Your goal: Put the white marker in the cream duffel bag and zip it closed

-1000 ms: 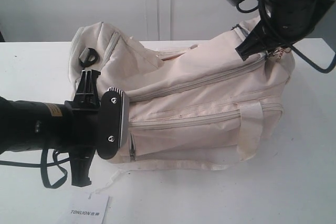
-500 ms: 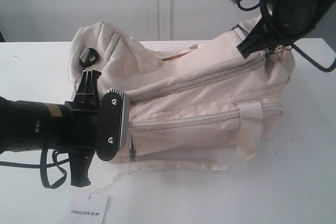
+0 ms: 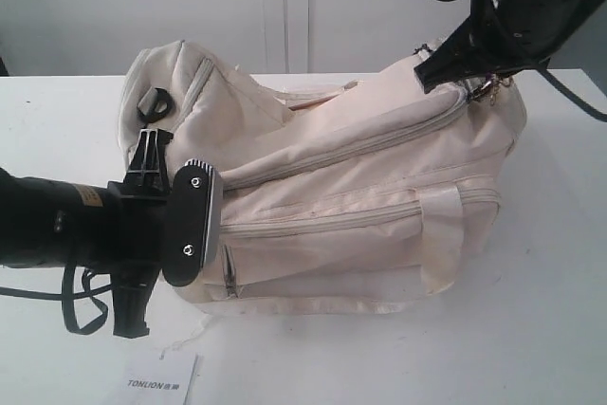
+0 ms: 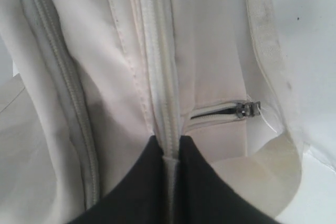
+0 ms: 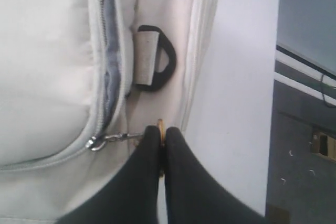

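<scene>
The cream duffel bag (image 3: 360,187) lies lengthwise on the white table. My left gripper (image 3: 218,227) is shut on the zipper seam at the bag's left end; in the left wrist view its gripper (image 4: 167,148) pinches that cream seam. My right gripper (image 3: 479,75) is at the bag's raised right end, shut on the gold keyring pull (image 5: 161,125). A short chain links the pull to the zipper slider (image 5: 94,142). Beyond the slider a short stretch of the top zipper gapes, showing lining. The white marker is out of view.
A white paper tag (image 3: 156,381) printed TONLION lies at the table's front edge. A black D-ring (image 5: 156,61) sits on the bag's end near the pull. A strap handle (image 3: 441,239) hangs down the front. A side pocket zipper pull (image 4: 247,109) is close to my left gripper.
The bag has slid slightly to the left. My right gripper has moved up and slightly left, still on the pull.
</scene>
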Available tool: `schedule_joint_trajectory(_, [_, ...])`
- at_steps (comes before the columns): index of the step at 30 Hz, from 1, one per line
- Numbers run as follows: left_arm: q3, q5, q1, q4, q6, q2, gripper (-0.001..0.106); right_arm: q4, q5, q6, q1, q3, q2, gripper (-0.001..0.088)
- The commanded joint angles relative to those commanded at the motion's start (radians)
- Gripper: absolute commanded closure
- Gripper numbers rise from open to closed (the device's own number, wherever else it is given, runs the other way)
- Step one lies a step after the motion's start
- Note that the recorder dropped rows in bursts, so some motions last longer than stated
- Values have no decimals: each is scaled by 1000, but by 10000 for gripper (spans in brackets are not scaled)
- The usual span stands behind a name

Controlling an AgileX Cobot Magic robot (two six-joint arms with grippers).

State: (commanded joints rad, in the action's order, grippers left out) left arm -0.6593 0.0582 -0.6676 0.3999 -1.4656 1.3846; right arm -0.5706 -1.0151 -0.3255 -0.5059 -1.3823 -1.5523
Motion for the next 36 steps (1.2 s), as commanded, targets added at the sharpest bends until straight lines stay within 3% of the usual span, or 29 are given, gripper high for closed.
schedule_joint_trajectory(4, [0, 0, 0, 0, 0, 0, 1053, 34, 0, 8, 0, 0, 0, 868])
schedule_joint_trajectory(11, [0, 0, 0, 0, 0, 0, 1053, 205, 9, 82, 0, 0, 0, 868])
schedule_joint_trajectory(23, [0, 0, 0, 3, 12, 0, 1053, 297, 10, 102, 4, 0, 0, 868])
schedule_joint_trajectory(29, [0, -2, 0, 3, 14, 0, 1053, 513, 41, 141, 111, 0, 0, 868])
schedule_joint_trajectory(33, [0, 0, 0, 3, 32, 0, 1053, 577, 47, 149, 167, 0, 0, 868])
schedule_joint_trajectory(36, [-11, 5, -2, 5, 73, 0, 1053, 578, 51, 149, 169, 0, 0, 868])
